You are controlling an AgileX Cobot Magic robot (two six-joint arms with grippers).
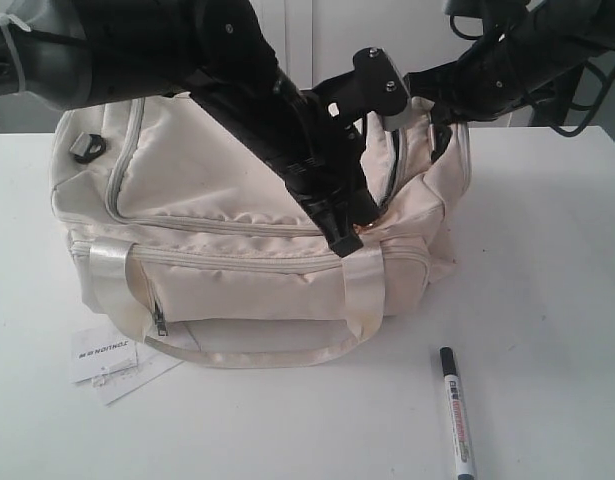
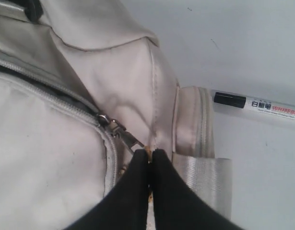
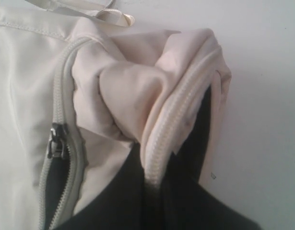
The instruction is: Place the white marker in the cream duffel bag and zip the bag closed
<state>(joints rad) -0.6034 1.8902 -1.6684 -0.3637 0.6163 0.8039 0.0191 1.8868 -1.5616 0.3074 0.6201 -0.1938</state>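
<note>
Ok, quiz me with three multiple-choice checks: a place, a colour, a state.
1. Where is the white marker relative to the cream duffel bag? A inside; B on the table in front; C on top.
2. Its cap colour? A black; B red; C green.
3. The right gripper is: A open; B holding the marker; C shut on the bag.
Answers: B, it lies on the table, apart from the bag; A, the cap end is black; C, its fingers pinch a fold by the zipper.
</note>
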